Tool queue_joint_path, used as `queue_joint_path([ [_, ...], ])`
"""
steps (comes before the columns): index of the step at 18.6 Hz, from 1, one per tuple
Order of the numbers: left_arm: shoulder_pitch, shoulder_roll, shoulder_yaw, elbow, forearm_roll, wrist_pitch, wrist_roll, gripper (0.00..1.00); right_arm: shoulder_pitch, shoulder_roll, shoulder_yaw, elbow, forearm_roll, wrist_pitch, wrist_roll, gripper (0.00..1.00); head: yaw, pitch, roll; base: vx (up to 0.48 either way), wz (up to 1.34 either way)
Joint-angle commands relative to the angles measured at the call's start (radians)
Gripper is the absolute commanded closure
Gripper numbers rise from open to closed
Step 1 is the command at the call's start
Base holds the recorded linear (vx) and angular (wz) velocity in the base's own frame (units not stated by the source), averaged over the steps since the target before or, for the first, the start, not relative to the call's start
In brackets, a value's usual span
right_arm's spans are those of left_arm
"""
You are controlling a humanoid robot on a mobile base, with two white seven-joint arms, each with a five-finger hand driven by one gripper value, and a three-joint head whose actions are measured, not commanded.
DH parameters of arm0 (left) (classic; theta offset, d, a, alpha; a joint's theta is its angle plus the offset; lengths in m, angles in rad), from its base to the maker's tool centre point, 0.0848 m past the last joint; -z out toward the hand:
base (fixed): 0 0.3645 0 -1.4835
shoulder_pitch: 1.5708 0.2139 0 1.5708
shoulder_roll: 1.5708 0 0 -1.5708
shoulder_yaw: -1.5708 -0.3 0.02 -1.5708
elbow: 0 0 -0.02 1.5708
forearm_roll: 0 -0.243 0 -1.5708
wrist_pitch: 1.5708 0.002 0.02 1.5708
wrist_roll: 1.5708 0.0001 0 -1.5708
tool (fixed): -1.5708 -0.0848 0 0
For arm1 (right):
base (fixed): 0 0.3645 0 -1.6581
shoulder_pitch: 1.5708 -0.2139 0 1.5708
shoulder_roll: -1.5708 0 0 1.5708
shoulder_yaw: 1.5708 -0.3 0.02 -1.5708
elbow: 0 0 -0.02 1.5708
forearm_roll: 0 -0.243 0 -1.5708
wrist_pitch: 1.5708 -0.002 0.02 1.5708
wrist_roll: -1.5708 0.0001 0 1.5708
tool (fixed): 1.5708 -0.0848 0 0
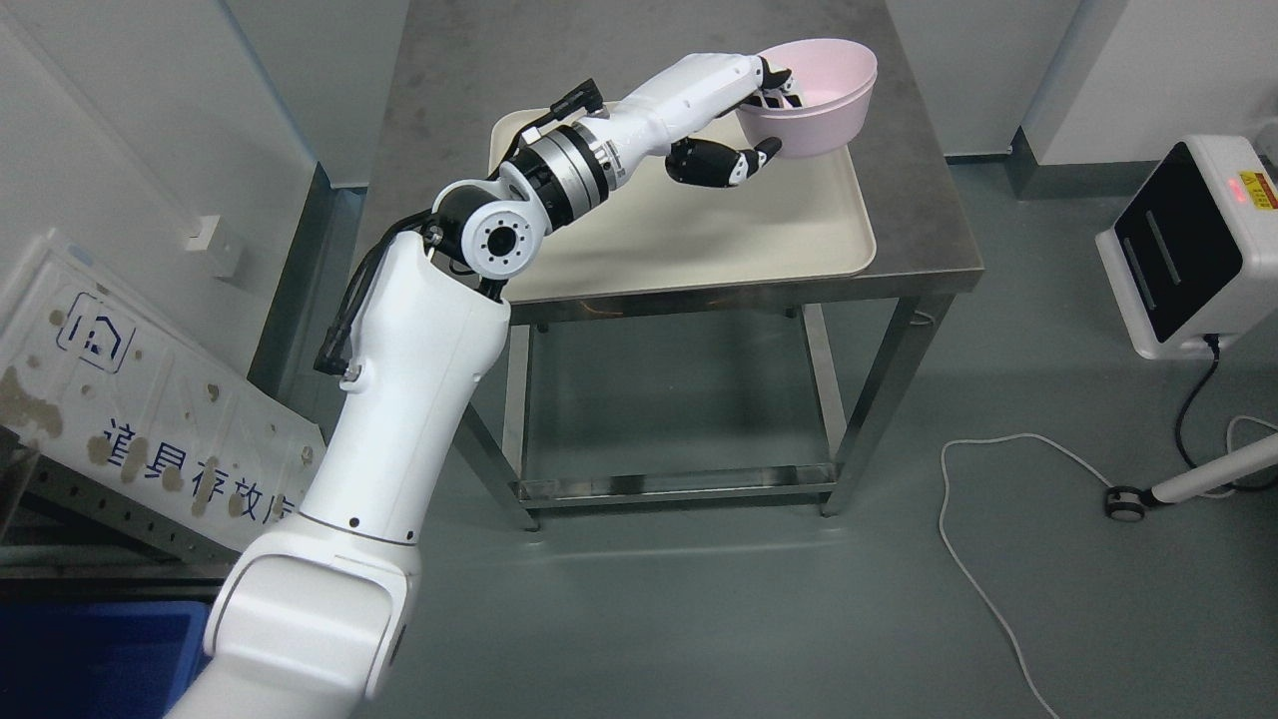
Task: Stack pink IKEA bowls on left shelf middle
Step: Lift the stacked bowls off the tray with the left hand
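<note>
Now, left hand (751,120): fingers hooked over the near rim, thumb under it, gripping the pink bowl (814,95).
Bowl: at the far right corner of the cream tray (699,240).
Tray: on the steel surface (919,200).

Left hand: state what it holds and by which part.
The left hand grips the pink bowl by its near rim, fingers inside and thumb outside below.
</note>
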Motion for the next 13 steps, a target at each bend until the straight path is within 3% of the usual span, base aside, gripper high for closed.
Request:
queue_joint_path([
  [1, 0.035, 0.018, 0.191, -0.155, 0.035, -0.005, -0.005, 0.99, 0.000, -0.017, -0.011, 0.000, 0.008, 0.001, -0.001, 0.00, 0.0000, 0.000, 0.000, 0.000, 0.00],
  [13, 0.035, 0.018, 0.230, -0.161, 0.035, -0.002, -0.008, 0.98, 0.000, -0.017, -0.011, 0.000, 0.008, 0.001, -0.001, 0.00, 0.0000, 0.000, 0.000, 0.002, -0.01],
])
